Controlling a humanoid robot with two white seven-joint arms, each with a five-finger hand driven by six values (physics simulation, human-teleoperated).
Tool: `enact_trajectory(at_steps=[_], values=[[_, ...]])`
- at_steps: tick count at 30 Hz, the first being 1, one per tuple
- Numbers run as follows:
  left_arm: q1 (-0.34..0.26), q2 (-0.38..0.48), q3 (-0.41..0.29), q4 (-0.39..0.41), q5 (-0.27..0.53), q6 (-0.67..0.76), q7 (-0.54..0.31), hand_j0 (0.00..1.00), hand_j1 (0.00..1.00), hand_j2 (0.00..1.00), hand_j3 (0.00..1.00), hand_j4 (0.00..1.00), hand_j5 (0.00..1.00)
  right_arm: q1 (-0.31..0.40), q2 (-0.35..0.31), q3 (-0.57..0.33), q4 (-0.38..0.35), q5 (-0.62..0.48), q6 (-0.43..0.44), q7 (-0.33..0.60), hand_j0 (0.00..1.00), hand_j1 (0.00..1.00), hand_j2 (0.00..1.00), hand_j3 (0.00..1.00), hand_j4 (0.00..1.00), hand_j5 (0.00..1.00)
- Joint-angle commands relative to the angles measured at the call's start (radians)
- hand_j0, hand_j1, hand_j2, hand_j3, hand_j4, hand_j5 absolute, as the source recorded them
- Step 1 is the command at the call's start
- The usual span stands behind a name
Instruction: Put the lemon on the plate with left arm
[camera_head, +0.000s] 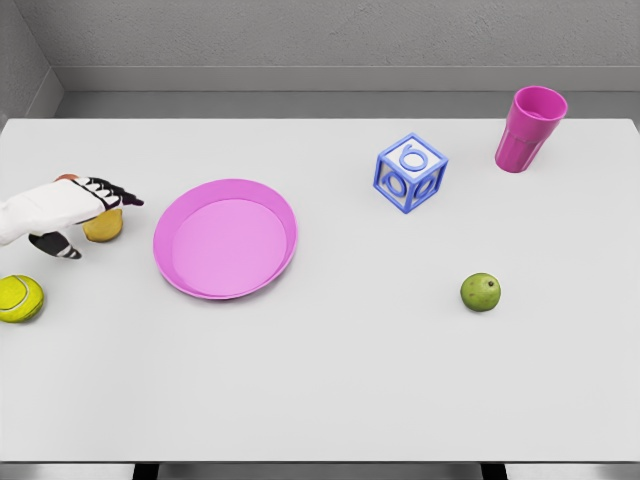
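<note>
Leftmost, your left hand (70, 215) covered the lemon (103, 226), fingers draped over it, thumb beneath; whether it truly gripped could not be told. That lemon sat on the table (330, 380), just beside the pink plate (226, 239), near a tennis ball (20, 298).

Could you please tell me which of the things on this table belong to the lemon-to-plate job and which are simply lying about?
Part of the job:
- lemon, under the left hand
- pink plate, right of the lemon

Lying about:
- tennis ball
- blue cube
- magenta cup
- green fruit
</note>
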Motion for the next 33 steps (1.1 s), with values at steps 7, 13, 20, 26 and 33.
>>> enact_trajectory(at_steps=[7,13,20,26,33], values=[[-0.021,-0.022,0.002,0.03,-0.005,0.002,-0.002,1.0,1.0,1.0,1.0,1.0,1.0,0.0,0.0,0.0,0.0,0.0,0.0,0.0,1.0,1.0,1.0,1.0,1.0,1.0],[-0.029,-0.036,0.002,0.076,-0.022,0.002,0.004,1.0,1.0,1.0,1.0,1.0,1.0,0.0,0.0,0.0,0.0,0.0,0.0,0.0,1.0,1.0,1.0,1.0,1.0,1.0],[-0.057,-0.07,0.002,0.118,-0.053,0.002,0.006,1.0,1.0,1.0,1.0,1.0,1.0,0.0,0.0,0.0,0.0,0.0,0.0,0.0,1.0,1.0,1.0,1.0,1.0,1.0],[-0.06,-0.072,0.002,0.118,-0.053,0.002,0.007,1.0,1.0,1.0,1.0,1.0,1.0,0.0,0.0,0.0,0.0,0.0,0.0,0.0,1.0,1.0,1.0,1.0,1.0,1.0],[-0.064,-0.072,0.002,0.116,-0.048,0.002,0.007,1.0,1.0,1.0,1.0,1.0,1.0,0.0,0.0,0.0,0.0,0.0,0.0,0.0,1.0,1.0,1.0,1.0,1.0,1.0]])
